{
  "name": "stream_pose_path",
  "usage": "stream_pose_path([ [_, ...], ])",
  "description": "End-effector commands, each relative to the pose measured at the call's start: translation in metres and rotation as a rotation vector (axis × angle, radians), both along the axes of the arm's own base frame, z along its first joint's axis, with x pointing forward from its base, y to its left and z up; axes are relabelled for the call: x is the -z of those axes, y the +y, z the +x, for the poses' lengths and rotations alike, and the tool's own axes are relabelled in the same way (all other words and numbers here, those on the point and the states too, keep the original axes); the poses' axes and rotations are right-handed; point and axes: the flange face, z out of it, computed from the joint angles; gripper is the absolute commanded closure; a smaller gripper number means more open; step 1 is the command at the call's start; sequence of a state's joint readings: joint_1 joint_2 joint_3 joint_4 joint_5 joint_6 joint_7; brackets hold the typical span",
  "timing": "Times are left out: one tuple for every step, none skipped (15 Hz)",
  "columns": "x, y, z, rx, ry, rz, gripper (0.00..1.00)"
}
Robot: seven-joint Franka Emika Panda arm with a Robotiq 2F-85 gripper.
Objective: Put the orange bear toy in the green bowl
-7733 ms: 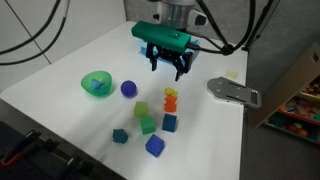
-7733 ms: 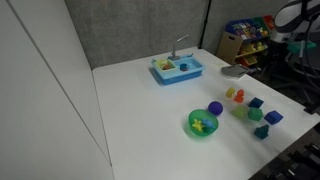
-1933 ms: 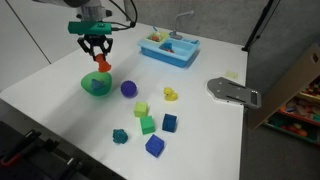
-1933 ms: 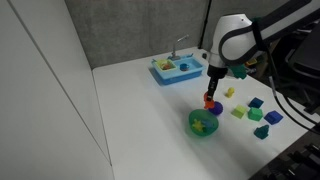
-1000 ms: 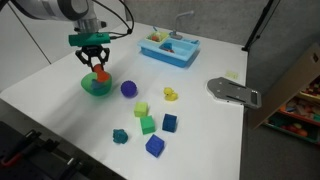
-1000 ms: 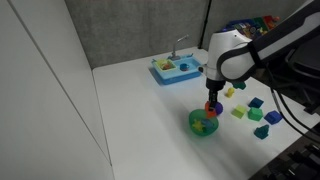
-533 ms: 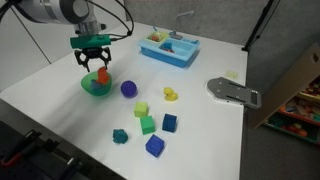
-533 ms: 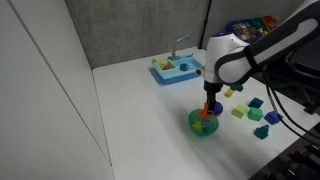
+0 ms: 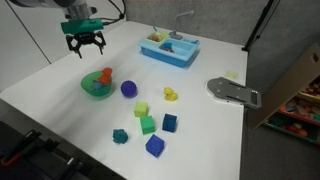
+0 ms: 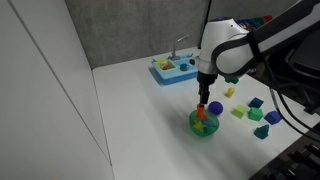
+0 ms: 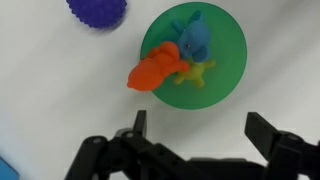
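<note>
The orange bear toy [image 11: 153, 70] lies in the green bowl [image 11: 225, 55], leaning on its rim beside a blue toy [image 11: 194, 38] and a small yellow toy [image 11: 196, 73]. It shows in both exterior views [image 9: 105, 75] [image 10: 203, 113] inside the bowl [image 9: 92, 91] [image 10: 204, 128]. My gripper [image 11: 198, 128] is open and empty, raised above the table just off the bowl. In an exterior view it hangs up and behind the bowl [image 9: 85, 42]; in an exterior view it is above the bowl [image 10: 204, 95].
A purple ball [image 9: 128, 88] lies right beside the bowl. Several blue, green and yellow blocks [image 9: 147, 124] lie toward the table's front. A blue sink tray [image 9: 170, 49] stands at the back. A grey flat tool [image 9: 232, 92] lies near the table's edge.
The gripper has let go of the orange bear, which now rests in the bowl. The gripper has opened, risen and moved back away from the bowl.
</note>
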State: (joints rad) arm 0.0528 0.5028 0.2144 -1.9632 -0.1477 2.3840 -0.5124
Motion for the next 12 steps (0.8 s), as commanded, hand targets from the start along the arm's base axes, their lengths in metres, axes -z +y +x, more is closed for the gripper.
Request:
stream_pose_path([
  [-0.033, 0.008, -0.004, -0.003, -0.010, 0.001, 0.00],
  [-0.041, 0.008, -0.007, 0.005, -0.011, -0.008, 0.00],
  [-0.048, 0.007, -0.009, 0.015, -0.008, -0.019, 0.00],
  [-0.056, 0.006, -0.011, 0.025, -0.011, -0.022, 0.00],
  [-0.066, 0.003, -0.013, 0.046, -0.019, -0.035, 0.00],
  [-0.076, 0.001, -0.015, 0.062, -0.020, -0.039, 0.00],
  [-0.087, -0.002, -0.016, 0.095, -0.025, -0.049, 0.00],
  [-0.100, -0.006, -0.018, 0.130, -0.034, -0.061, 0.00],
  [-0.112, -0.010, -0.019, 0.171, -0.045, -0.069, 0.00],
  [-0.125, -0.015, -0.021, 0.215, -0.051, -0.071, 0.00],
  [-0.138, -0.021, -0.022, 0.263, -0.059, -0.077, 0.00],
  [-0.150, -0.026, -0.024, 0.306, -0.063, -0.079, 0.00],
])
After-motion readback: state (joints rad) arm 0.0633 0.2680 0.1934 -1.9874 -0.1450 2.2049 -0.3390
